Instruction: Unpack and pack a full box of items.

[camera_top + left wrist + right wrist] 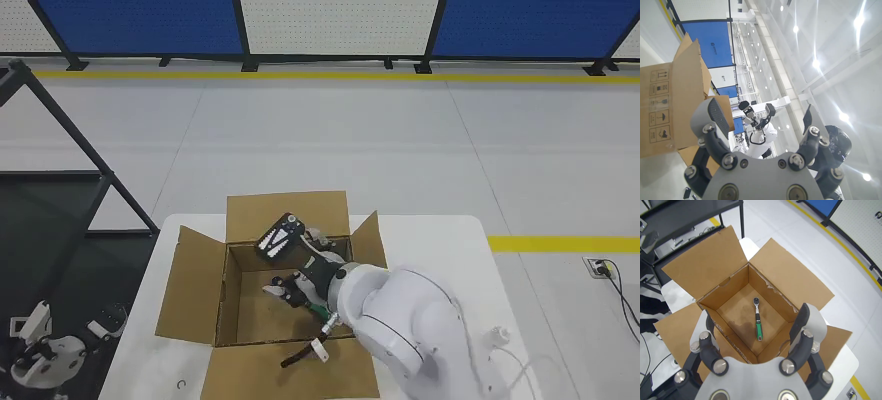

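Note:
An open cardboard box (190,290) stands on the white table (430,240) with all its flaps folded out. In the right wrist view a ratchet wrench (758,321) with a green handle lies alone on the floor of the box (696,266). My right gripper (755,321) hangs open above the box mouth, over the wrench and not touching it; the top view shows the right gripper (285,268) over the box interior. My left gripper (762,111) is open, holds nothing and points up at the ceiling, low beside the printed outer wall of the box (657,106).
A black metal rack (60,200) stands left of the table, close to the box's left flap. Blue and white partition panels (340,25) close off the back. The table's right half (470,300) is bare.

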You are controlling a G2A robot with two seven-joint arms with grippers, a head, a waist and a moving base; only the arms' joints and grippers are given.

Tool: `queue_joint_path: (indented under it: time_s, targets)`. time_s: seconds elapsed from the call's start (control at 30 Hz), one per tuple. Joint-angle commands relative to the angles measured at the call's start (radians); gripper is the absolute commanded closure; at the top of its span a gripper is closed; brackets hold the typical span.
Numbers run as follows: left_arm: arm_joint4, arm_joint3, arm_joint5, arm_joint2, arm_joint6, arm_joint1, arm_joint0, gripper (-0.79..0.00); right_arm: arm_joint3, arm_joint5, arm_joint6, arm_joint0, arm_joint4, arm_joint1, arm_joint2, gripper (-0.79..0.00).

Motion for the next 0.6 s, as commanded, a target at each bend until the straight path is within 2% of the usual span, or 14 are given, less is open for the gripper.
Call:
queue_joint_path:
  time_s: [0.0,0.23,0.57]
  targets:
    - [-0.007,0.002,-0.002,-0.006,0.001,-0.001,0.005,-0.785,0.096,0.009,0.000,0.040,-0.003,-0.007,-0.029,-0.785]
    - [-0.045,0.004,0.011,-0.016,-0.022,-0.004,0.014,-0.785,0.343,0.029,-0.071,0.083,0.007,-0.034,-0.119,-0.785]
    - [-0.040,0.003,0.013,-0.016,-0.030,-0.003,0.013,-0.785,0.349,0.027,-0.072,0.084,0.009,-0.035,-0.121,-0.785]
